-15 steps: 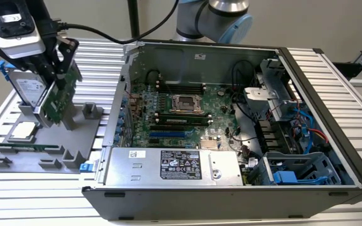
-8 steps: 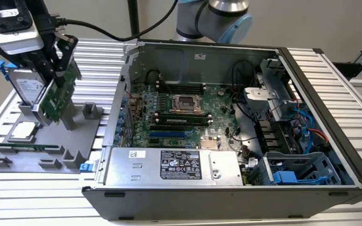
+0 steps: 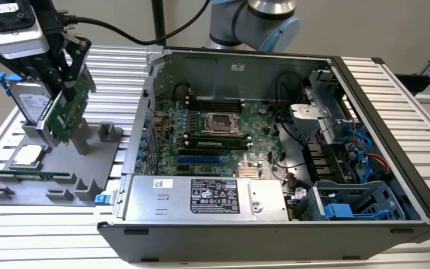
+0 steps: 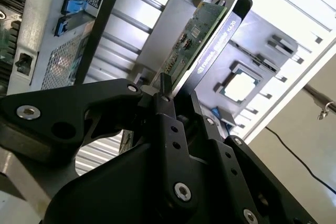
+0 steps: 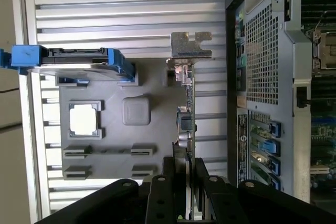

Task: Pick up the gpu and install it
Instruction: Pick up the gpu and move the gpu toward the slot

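The gripper (image 3: 67, 84) had its fingers (image 5: 169, 174) clamped on the gpu (image 3: 64, 117), which stood on edge at the grey holder (image 3: 88, 168) beside the computer case (image 3: 223, 244).

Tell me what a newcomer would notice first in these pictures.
The open computer case, its motherboard exposed, dominates the exterior view's middle and right. At that view's left the pincer grips the gpu upright at a grey holder tray, beside a hard drive in a blue caddy.
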Robot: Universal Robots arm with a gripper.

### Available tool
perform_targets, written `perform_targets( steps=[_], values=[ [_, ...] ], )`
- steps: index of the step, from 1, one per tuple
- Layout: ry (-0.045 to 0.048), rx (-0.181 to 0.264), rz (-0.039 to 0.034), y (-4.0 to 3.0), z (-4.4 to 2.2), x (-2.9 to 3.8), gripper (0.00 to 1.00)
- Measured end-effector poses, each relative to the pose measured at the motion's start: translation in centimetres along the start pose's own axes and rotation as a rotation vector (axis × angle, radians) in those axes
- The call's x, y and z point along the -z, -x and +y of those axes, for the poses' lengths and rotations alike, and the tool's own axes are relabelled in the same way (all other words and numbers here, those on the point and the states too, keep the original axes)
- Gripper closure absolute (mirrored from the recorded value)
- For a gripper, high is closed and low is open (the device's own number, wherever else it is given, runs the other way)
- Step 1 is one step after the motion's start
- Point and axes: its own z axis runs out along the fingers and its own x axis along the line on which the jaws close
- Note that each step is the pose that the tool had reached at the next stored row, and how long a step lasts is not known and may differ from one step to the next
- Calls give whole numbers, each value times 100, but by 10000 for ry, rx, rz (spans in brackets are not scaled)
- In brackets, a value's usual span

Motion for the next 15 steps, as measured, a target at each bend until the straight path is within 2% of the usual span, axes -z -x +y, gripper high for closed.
perform_targets(
  steps=[15],
  values=[
    [0, 0, 0, 5, 2, 176, 100]
  ],
)
